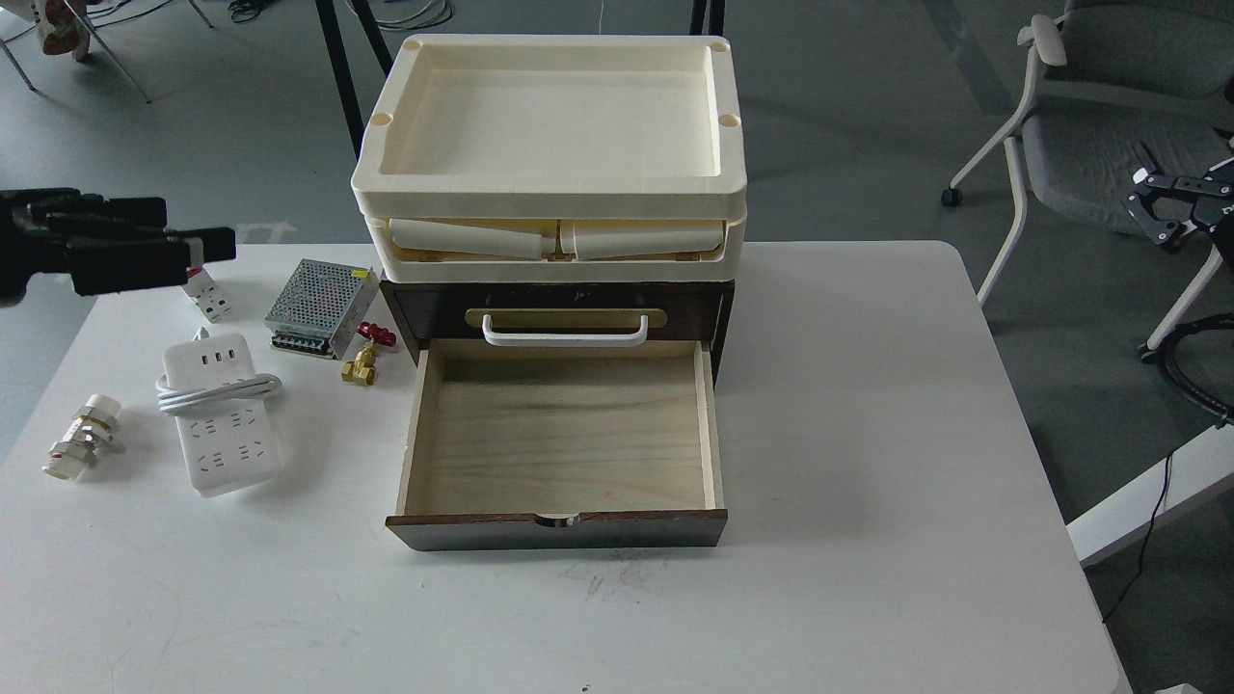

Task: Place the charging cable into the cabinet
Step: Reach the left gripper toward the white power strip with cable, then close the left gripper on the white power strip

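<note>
The charging cable (224,424), a white power strip with its cord looped around it, lies flat on the table left of the cabinet. The cabinet (424,308) is dark brown with a white bar handle (564,333). Its light plywood drawer (564,434) is pulled out and holds nothing. My left gripper (207,253) comes in from the left edge, above the table's back left and well behind the power strip. It looks dark and blurred. My right gripper (1157,207) is open and empty at the far right, off the table.
Cream plastic trays (549,207) are stacked on the cabinet. A white-and-red breaker (210,304), a perforated metal box (320,306), a brass valve (362,364) and a white pipe fitting (79,439) lie around the power strip. A grey chair (1089,145) stands beyond the table's right edge.
</note>
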